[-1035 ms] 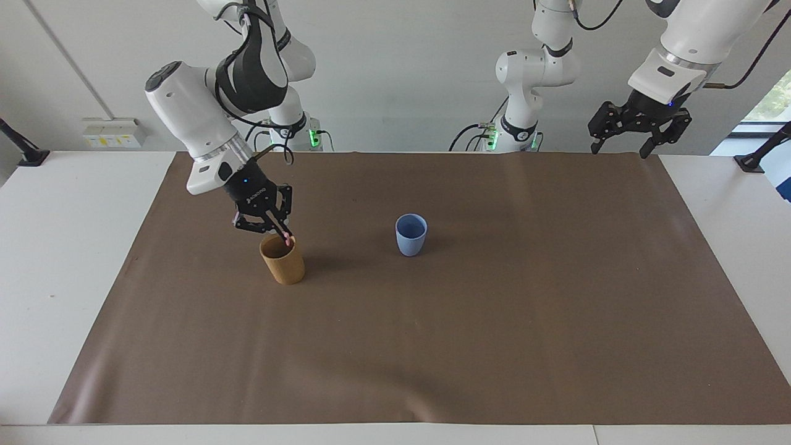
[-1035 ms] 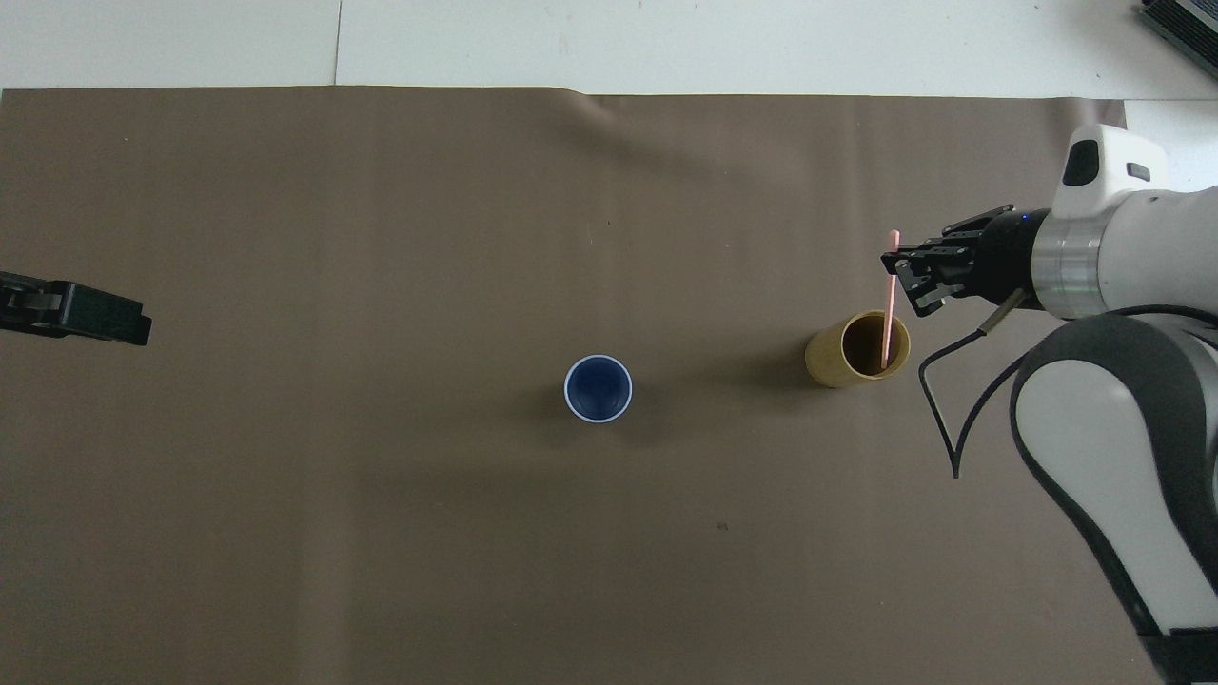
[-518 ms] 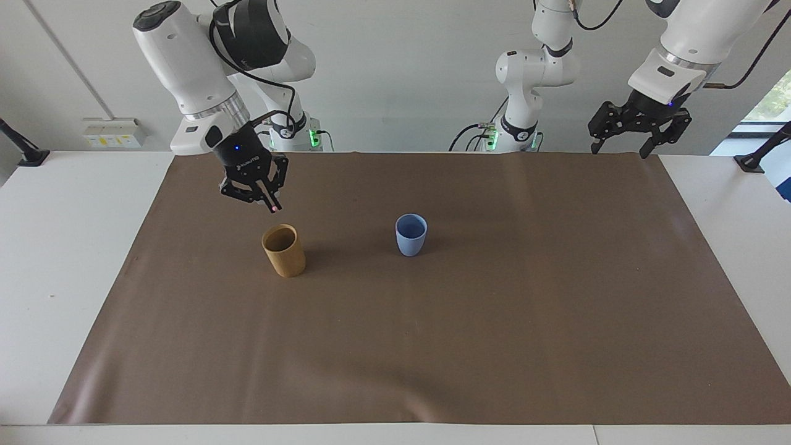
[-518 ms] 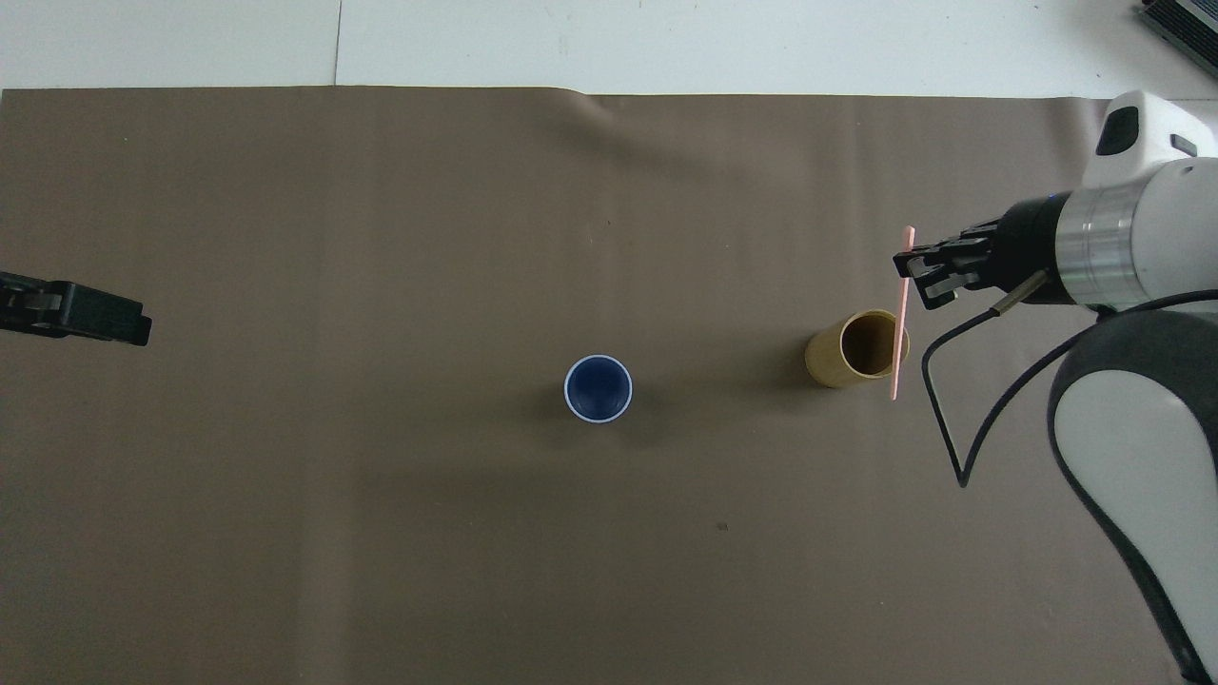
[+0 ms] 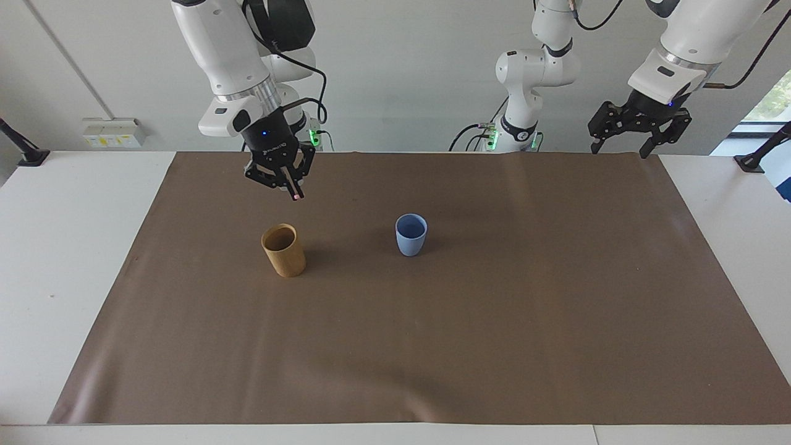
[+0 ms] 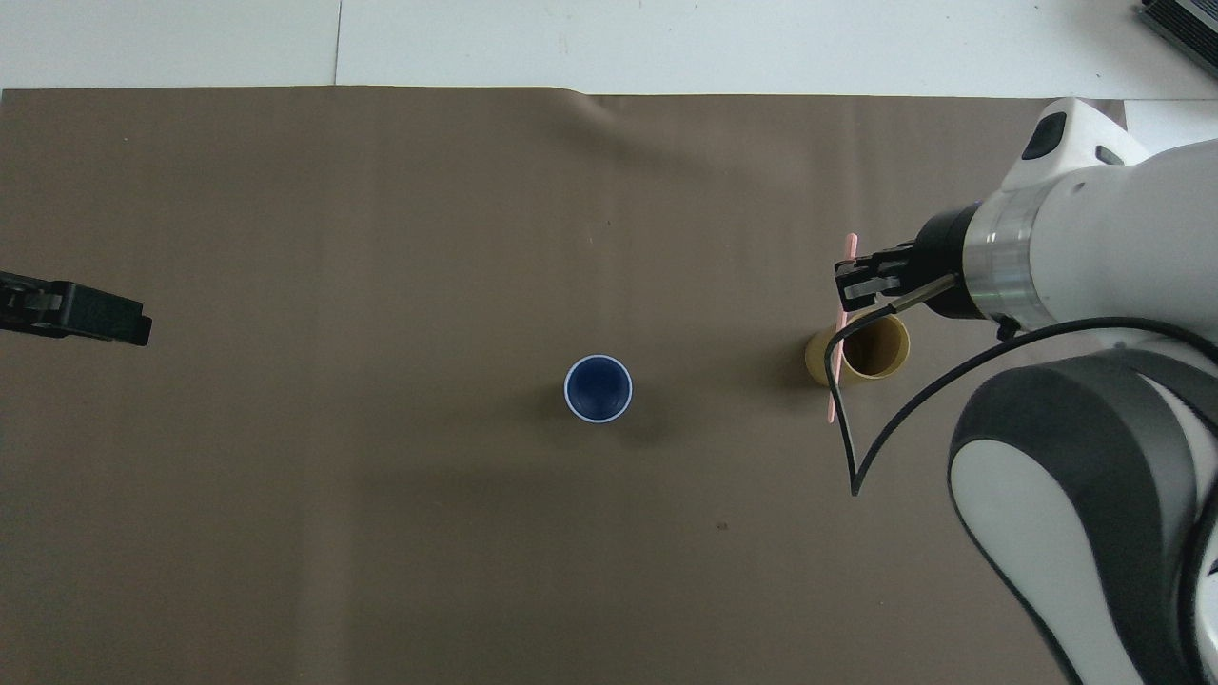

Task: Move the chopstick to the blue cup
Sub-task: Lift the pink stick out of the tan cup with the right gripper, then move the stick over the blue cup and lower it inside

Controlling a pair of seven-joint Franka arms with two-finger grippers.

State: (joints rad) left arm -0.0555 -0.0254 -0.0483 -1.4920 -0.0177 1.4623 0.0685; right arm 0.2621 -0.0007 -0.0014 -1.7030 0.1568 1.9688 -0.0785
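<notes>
My right gripper (image 5: 290, 185) hangs high over the mat, shut on the thin pink chopstick (image 5: 297, 196), which points down from its fingers. In the overhead view the chopstick (image 6: 852, 247) crosses the rim of the tan cup (image 6: 885, 352) on the side toward the blue cup (image 6: 598, 388), with the right gripper (image 6: 850, 281) gripping it near its upper end. The light-blue cup (image 5: 411, 235) stands upright mid-mat with nothing showing in it. My left gripper (image 5: 620, 150) waits open in the air at its own end of the table.
The tan-brown cup (image 5: 283, 250) stands upright toward the right arm's end, with nothing in it. A brown mat (image 5: 494, 346) covers most of the white table. A black cable (image 6: 847, 447) loops down from the right wrist.
My right gripper has risen, drawing the chopstick out of the tan cup, and has moved a little toward the blue cup. The left arm has not moved.
</notes>
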